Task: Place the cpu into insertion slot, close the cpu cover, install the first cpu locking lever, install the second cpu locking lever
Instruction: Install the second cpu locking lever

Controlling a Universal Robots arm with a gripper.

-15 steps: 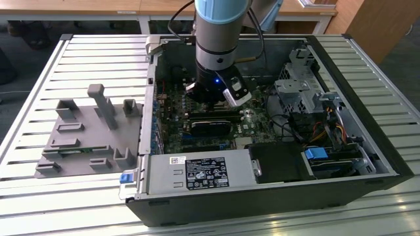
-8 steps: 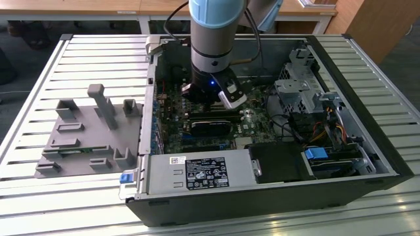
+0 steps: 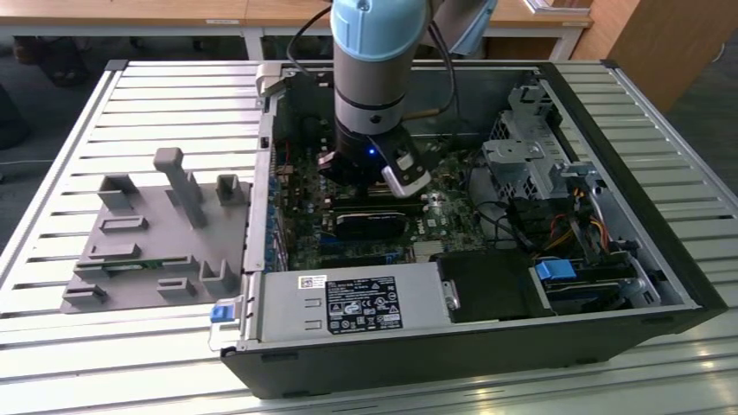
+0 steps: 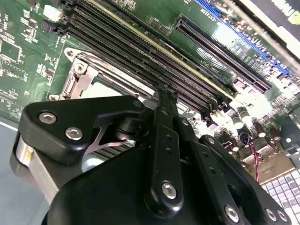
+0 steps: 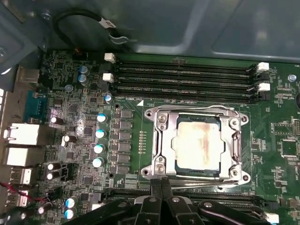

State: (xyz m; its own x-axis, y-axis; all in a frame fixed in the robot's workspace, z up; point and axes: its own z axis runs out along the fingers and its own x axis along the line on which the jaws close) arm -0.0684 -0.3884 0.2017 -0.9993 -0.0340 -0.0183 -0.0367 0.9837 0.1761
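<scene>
Cpu sitting in insertion slot on green motherboard, cpu cover lying closed around it. Memory slots running just beside socket. Gripper hovering just beside socket edge, fingers pressed together, gripping nothing. Computer case lying open on slatted table.

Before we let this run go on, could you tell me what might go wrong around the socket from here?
The gripper hangs at the rim of the cpu cover, which lies over the cpu; a slip could scrape either. The memory slots run beside the socket, so a sideways drift might catch them.
</scene>
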